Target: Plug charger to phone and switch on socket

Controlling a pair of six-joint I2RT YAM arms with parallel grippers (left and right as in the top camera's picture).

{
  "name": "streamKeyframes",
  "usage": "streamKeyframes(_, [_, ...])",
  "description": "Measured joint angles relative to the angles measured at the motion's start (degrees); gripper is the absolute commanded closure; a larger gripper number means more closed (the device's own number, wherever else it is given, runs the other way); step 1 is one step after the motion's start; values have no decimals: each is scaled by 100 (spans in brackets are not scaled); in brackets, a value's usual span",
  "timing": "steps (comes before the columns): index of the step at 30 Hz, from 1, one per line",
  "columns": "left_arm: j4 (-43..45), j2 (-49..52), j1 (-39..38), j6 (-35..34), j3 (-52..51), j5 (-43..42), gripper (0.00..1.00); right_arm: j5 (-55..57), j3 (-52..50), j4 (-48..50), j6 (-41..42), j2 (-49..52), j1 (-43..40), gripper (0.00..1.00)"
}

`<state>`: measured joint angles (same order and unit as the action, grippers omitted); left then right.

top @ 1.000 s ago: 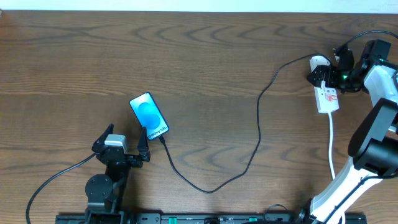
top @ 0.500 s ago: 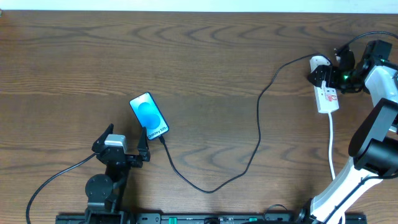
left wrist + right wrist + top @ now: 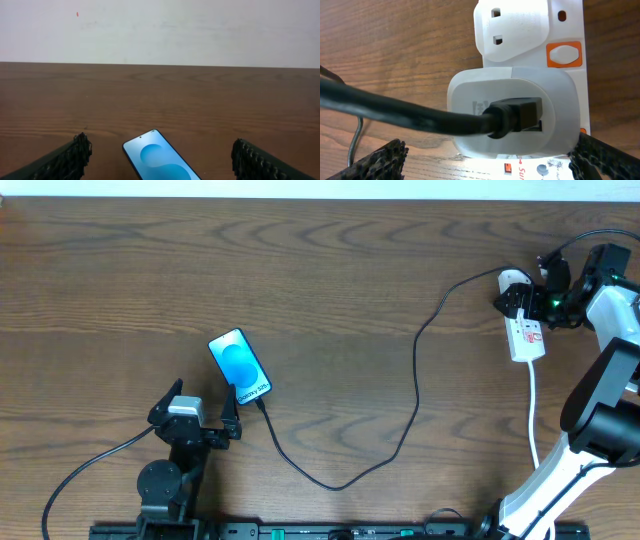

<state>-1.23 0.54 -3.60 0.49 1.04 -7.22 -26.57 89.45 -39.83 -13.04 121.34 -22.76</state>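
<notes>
The phone (image 3: 240, 366) lies face up on the table, its blue screen lit; it also shows in the left wrist view (image 3: 160, 161). The black charger cable (image 3: 415, 385) runs from the phone's lower edge in a long loop to a white adapter (image 3: 515, 115) plugged into the white socket strip (image 3: 526, 337). My left gripper (image 3: 198, 404) is open and empty just short of the phone's near end. My right gripper (image 3: 526, 298) is open, its fingers (image 3: 381, 161) on either side of the adapter above the strip (image 3: 570, 30). An orange switch (image 3: 564, 54) sits beside the empty outlet.
The strip's white cord (image 3: 535, 415) runs toward the front edge beside my right arm (image 3: 600, 395). A thick black arm cable (image 3: 90, 460) trails left from my left gripper. The white wall (image 3: 160, 30) rises behind the far table edge.
</notes>
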Motion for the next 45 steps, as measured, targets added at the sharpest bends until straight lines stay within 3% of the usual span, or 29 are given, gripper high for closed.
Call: streamKeyframes(45, [0,0,0,2,0,0,9,-214,-15,52,205,0,-33,1])
